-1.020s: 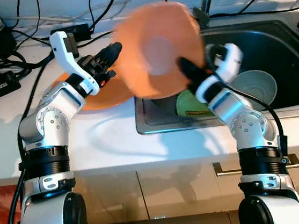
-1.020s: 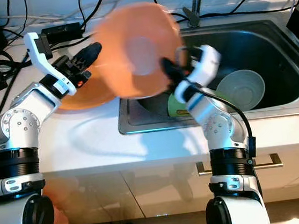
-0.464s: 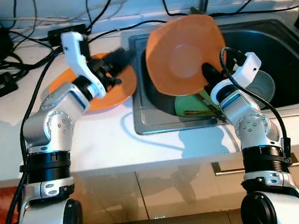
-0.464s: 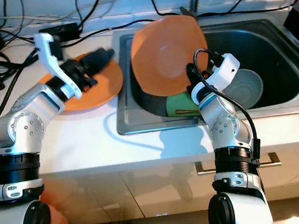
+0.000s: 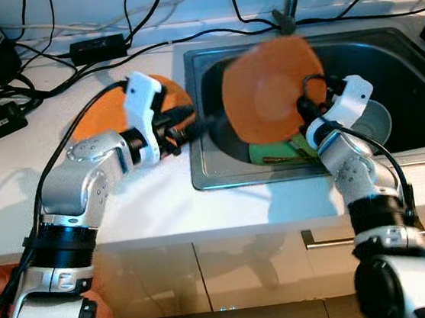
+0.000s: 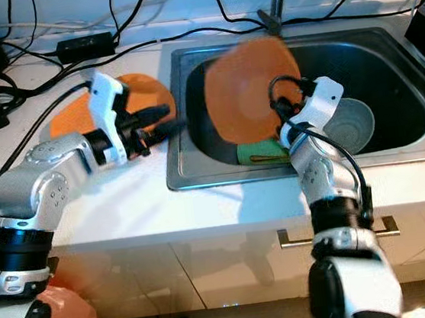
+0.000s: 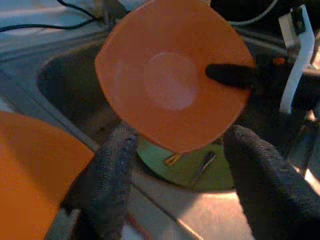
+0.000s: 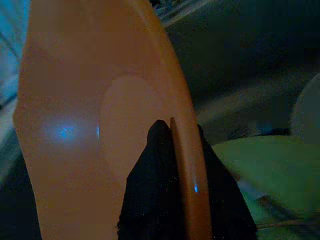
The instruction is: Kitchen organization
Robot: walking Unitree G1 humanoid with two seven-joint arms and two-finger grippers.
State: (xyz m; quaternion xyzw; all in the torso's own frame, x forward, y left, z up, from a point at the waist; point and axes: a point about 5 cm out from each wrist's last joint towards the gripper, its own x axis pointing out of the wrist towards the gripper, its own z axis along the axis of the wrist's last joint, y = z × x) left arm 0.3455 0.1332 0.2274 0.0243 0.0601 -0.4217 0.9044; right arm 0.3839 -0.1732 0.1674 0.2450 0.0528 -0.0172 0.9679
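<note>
While right gripper (image 5: pixel 304 110) pinches the orange plate (image 5: pixel 270 91) by its rim above the sink (image 5: pixel 418 143), left gripper (image 7: pixel 175 150) waits spread: rigid, light, slick, so grip the opposite rim.

white counter (image 5: pixel 149 204) | orange plate (image 5: pixel 100 118) (left of sink (image 5: pixel 418 147)); black cables (image 5: pixel 56 65)

Orange plate (image 5: pixel 270 91): raised on edge over the sink (image 5: pixel 418 143), pinched at its rim by the right gripper (image 5: pixel 302 109). Green dish (image 5: pixel 273 152) and pale bowl (image 5: pixel 373 121) in the basin. Second orange plate (image 5: pixel 104 114) on the counter (image 5: pixel 126 207); left gripper (image 5: pixel 193 123) at the sink's edge.
</note>
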